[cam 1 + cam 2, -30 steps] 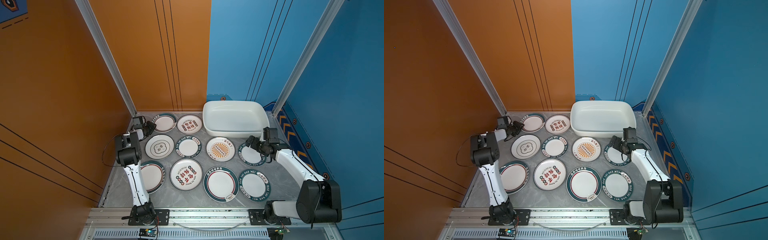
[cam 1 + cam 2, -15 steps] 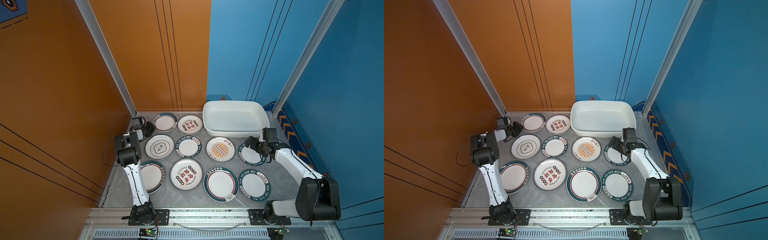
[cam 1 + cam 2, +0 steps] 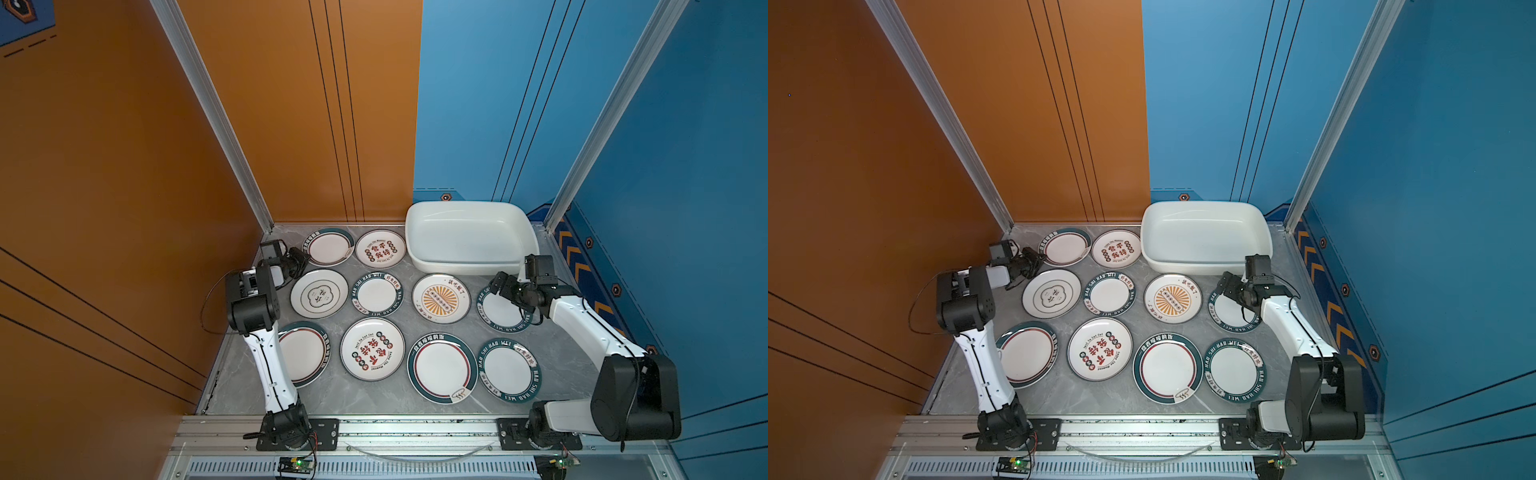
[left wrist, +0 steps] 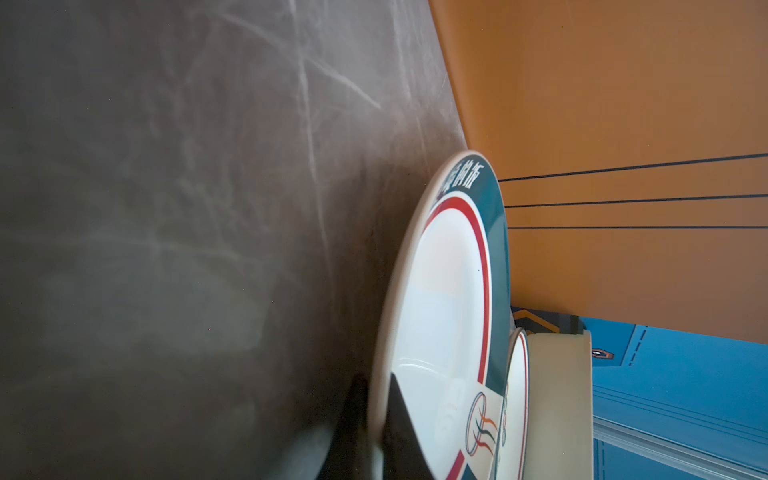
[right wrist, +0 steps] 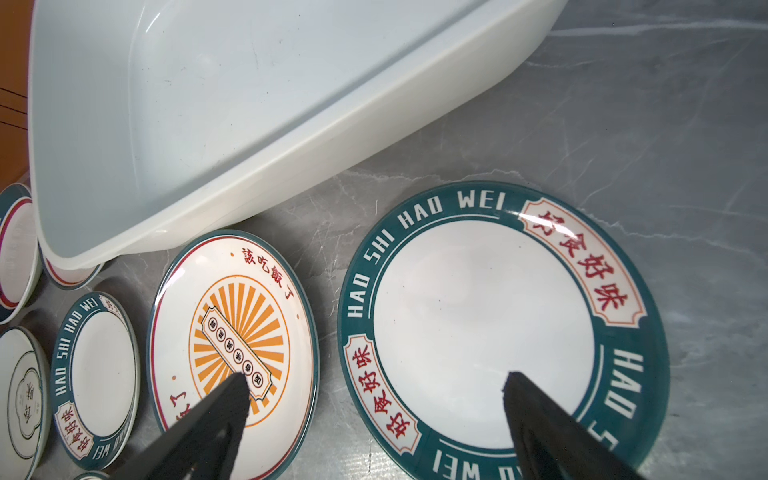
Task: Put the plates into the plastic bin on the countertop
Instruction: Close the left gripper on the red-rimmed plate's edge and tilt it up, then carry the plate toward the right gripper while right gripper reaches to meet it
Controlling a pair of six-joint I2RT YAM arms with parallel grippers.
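Since a second ago our left claw [image 3: 300,262], arm stretched low, has closed onto the rim of the green-rimmed plate [image 3: 330,247] ahead; our right claw [image 5: 374,379] hangs spread above a HAO WEI plate [image 5: 490,332]. We count ten plates [image 3: 372,349] on the countertop [image 3: 561,365], one plastic bin [image 3: 469,266] just beyond the right claw. Our left arm [image 3: 270,365] covers part of one plate.

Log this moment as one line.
plastic bin: empty; left gripper: shut on back-left green-rimmed plate; right gripper: open over HAO WEI plate near bin
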